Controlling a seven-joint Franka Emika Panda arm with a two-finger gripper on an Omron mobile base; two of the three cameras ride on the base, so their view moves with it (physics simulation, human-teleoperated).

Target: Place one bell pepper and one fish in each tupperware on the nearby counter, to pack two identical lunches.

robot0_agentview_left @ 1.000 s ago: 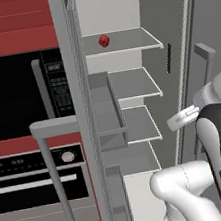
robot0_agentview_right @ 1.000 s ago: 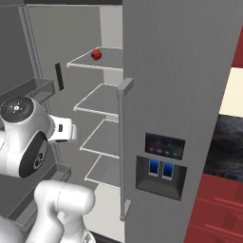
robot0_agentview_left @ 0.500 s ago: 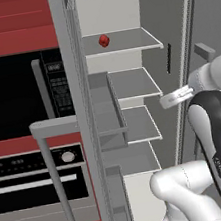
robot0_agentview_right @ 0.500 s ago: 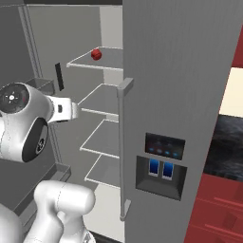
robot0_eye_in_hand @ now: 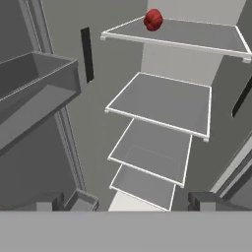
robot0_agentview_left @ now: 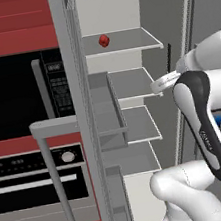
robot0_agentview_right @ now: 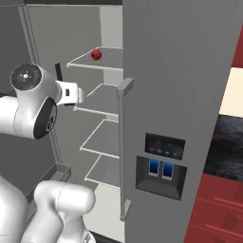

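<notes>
Hand view: looks into an open fridge with grey walls and four flat shelves stacked one above another.
Bell pepper [robot0_eye_in_hand: 153, 19]: a small glossy red lump, sitting alone on the top shelf [robot0_eye_in_hand: 197, 35], toward that shelf's left side, about midway back.
Lower shelves: bare grey surfaces with white edges, stepping down toward the bottom of the hand view.
Gripper [robot0_eye_in_hand: 128, 201]: two dark finger tips at the bottom corners of the hand view, standing far apart with nothing between them; jaws wide, holding nothing.
Gripper position: well below the pepper, pointing into the fridge interior and apart from every shelf.
Left base view: pepper [robot0_agentview_left: 104, 40] on the top shelf; the white arm [robot0_agentview_left: 205, 118] rises at the right in front of the fridge opening; a black oven [robot0_agentview_left: 19, 96] in dark-red cabinets stands to the left.
Right base view: pepper [robot0_agentview_right: 96, 54] on the top shelf; the grey fridge door [robot0_agentview_right: 175, 95], with a dispenser panel [robot0_agentview_right: 159, 166], stands to the right of the shelves.
</notes>
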